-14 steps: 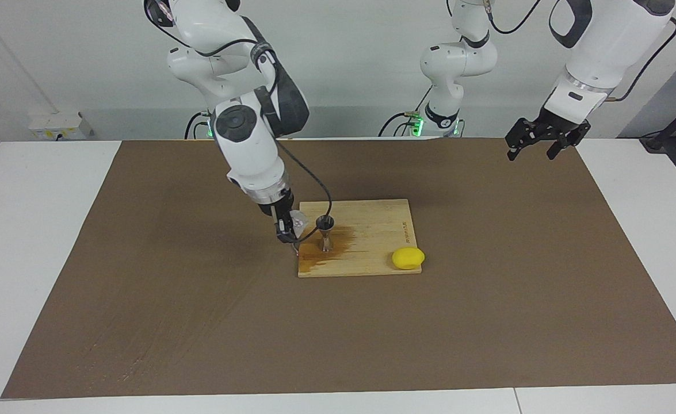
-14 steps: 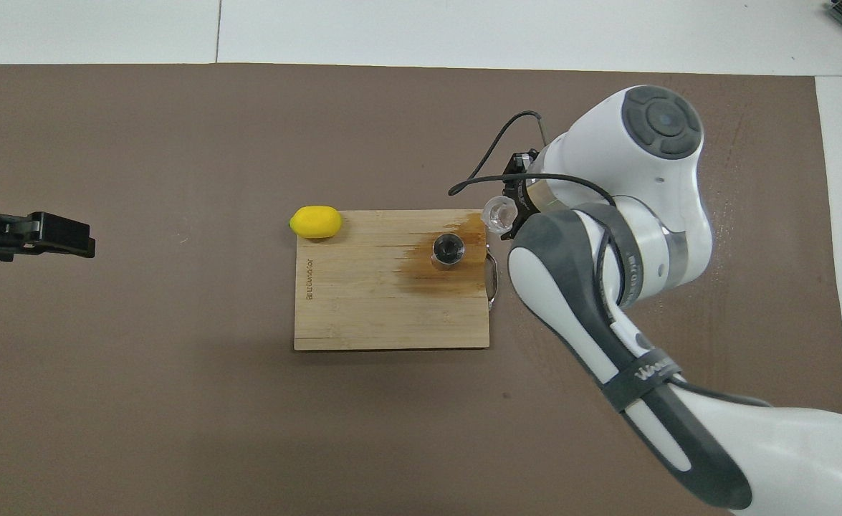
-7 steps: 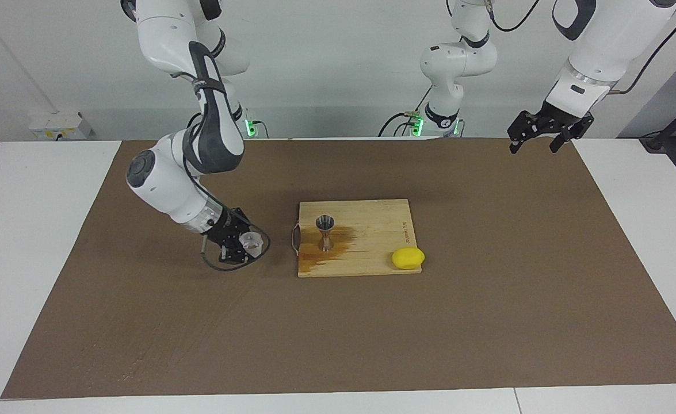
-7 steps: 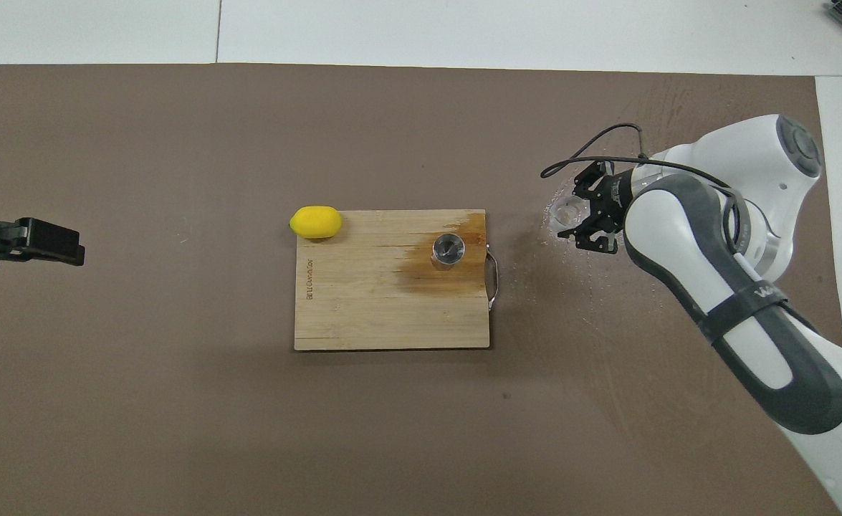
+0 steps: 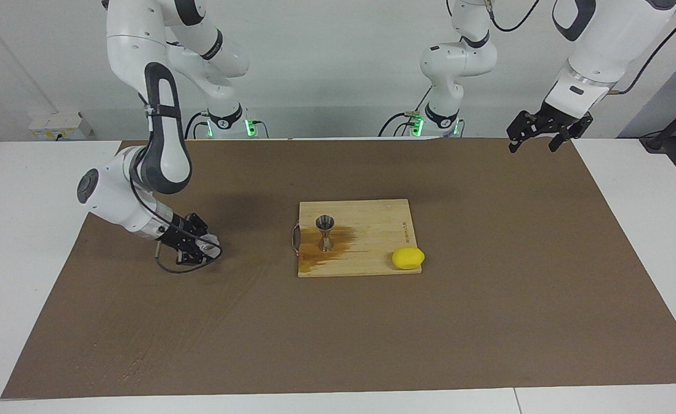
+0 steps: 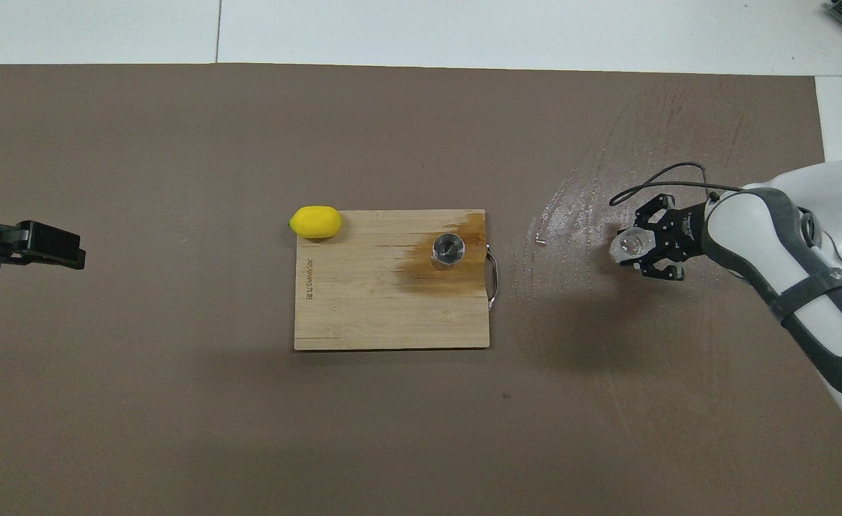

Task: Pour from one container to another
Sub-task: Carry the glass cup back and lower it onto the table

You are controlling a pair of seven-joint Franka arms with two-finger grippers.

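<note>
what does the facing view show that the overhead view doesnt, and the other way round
Only the facing view shows both arms' bases and upper links, and the jigger in hourglass profile. Only the overhead view looks straight down into the jigger's bowl and the plastic cup. Both show the right gripper shut on the cup above the brown mat, the left gripper open and waiting, and the lemon at the stained cutting board.

wall: plain white, 12 o'clock | table: white, seam at 6 o'clock | mat: brown, covers most of top | socket box: 10 o'clock | light: even, soft shadows
</note>
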